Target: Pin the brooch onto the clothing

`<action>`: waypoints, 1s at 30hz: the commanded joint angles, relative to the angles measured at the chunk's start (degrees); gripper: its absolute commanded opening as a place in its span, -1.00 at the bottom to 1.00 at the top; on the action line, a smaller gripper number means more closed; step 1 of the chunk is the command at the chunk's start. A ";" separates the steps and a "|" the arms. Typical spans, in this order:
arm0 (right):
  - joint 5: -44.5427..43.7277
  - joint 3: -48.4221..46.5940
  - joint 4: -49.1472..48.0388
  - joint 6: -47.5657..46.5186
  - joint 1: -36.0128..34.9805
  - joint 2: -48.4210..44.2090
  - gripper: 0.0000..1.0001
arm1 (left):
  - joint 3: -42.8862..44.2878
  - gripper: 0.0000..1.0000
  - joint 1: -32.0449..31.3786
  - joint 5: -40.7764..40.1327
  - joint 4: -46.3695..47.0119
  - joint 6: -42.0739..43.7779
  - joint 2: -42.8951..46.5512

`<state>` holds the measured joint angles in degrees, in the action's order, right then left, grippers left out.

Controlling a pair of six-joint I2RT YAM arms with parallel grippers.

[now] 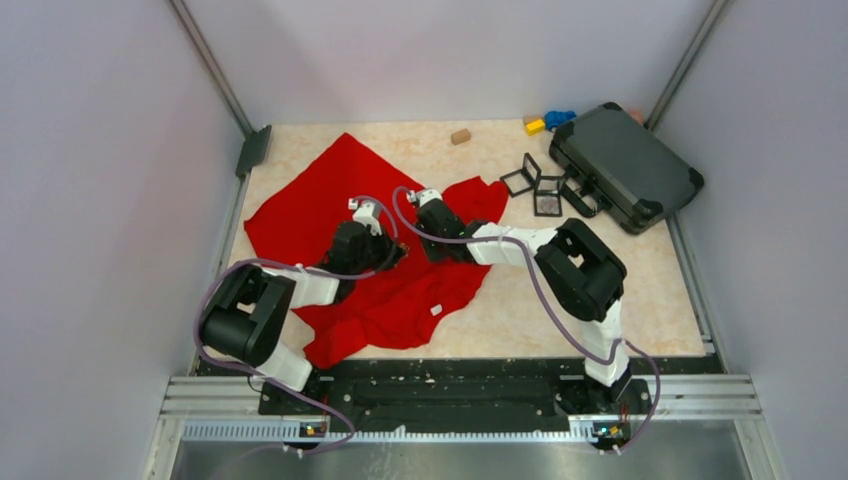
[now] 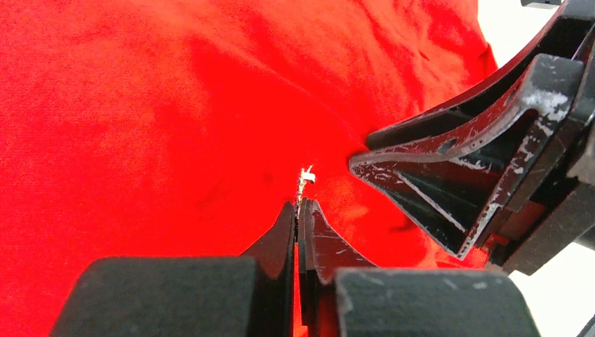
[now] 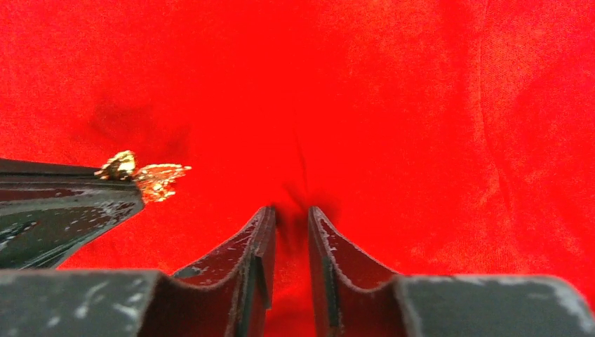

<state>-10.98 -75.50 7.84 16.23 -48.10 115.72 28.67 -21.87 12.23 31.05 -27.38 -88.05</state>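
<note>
The clothing (image 1: pixel 320 200) is a bright red garment spread over the left and middle of the table, with a small white tag (image 1: pixel 437 310) near its front edge. It fills both wrist views (image 2: pixel 140 126) (image 3: pixel 393 105). My left gripper (image 2: pixel 300 205) (image 1: pixel 398 256) is shut on the small gold brooch (image 2: pixel 306 177), which sticks out past its tips just over the cloth. In the right wrist view the brooch (image 3: pixel 144 175) glints at the left. My right gripper (image 3: pixel 291 210) (image 1: pixel 418 240) stands close beside it, tips down on the clothing, jaws a little apart with a dark crease of cloth between them.
A black case (image 1: pixel 625 165) lies at the back right, with black square frames (image 1: pixel 535 185) to the left of it. A brown block (image 1: pixel 460 136) and yellow and blue pieces (image 1: pixel 550 122) sit along the far edge. Grey walls close in both sides.
</note>
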 commanded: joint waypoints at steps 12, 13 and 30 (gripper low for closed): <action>0.21 5.64 -7.37 1.98 0.31 -6.36 -1.00 | 4.61 -1.00 -2.21 -1.59 4.40 -0.97 -3.82; 0.16 6.09 -8.66 2.14 0.32 -6.83 -1.00 | 4.78 -1.00 -2.33 -1.64 4.30 -1.05 -4.06; 2.58 10.43 -15.31 2.43 0.35 -10.57 -1.00 | 8.86 -1.00 -4.93 -5.26 -2.17 0.47 -6.87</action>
<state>-9.56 -65.60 -3.73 18.65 -48.10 108.79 35.09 -26.35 8.78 29.71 -28.05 -93.95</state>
